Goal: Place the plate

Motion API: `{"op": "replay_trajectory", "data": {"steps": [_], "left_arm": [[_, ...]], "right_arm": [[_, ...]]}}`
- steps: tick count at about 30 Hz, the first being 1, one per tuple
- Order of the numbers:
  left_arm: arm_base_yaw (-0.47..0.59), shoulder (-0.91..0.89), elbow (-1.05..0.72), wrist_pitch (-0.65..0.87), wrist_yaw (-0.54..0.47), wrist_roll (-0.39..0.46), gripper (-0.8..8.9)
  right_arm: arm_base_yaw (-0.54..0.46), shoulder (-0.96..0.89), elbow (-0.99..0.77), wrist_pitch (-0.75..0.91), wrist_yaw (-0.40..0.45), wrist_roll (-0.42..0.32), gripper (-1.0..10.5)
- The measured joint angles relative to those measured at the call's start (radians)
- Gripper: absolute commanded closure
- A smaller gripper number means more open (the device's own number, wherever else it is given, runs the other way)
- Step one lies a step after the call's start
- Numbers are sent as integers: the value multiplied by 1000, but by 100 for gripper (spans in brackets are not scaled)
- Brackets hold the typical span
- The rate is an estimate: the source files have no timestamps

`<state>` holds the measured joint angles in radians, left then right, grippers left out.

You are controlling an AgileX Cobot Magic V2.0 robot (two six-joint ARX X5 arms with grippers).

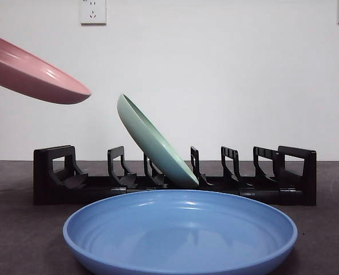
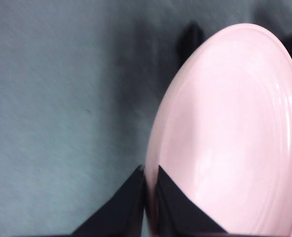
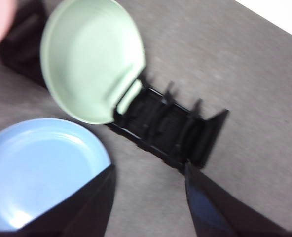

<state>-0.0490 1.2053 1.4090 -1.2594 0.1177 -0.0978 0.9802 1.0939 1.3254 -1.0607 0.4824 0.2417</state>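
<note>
My left gripper (image 2: 150,174) is shut on the rim of a pink plate (image 2: 230,138). In the front view the pink plate (image 1: 29,71) hangs in the air at the upper left, above the left end of the black dish rack (image 1: 175,180). A green plate (image 1: 155,143) leans tilted in a middle slot of the rack; it also shows in the right wrist view (image 3: 89,64). A blue plate (image 1: 181,232) lies flat on the table in front of the rack, and shows in the right wrist view (image 3: 42,170). My right gripper (image 3: 148,185) is open and empty, high above the blue plate and the rack (image 3: 170,128).
The rack has several free slots to the left and right of the green plate. A white wall with sockets (image 1: 93,11) stands behind the dark table (image 1: 15,229).
</note>
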Motion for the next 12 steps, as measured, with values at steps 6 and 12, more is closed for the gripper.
{"op": "replay_trajectory", "data": {"steps": [6,12], "left_arm": [[-2,-175,-187,42,89,-27,798],[-17,-288,-406,135,208,-103,799]], "right_arm": [[-26,0,0,0,0,-11,723],[-38,0,0,0,0,-29,723]]}}
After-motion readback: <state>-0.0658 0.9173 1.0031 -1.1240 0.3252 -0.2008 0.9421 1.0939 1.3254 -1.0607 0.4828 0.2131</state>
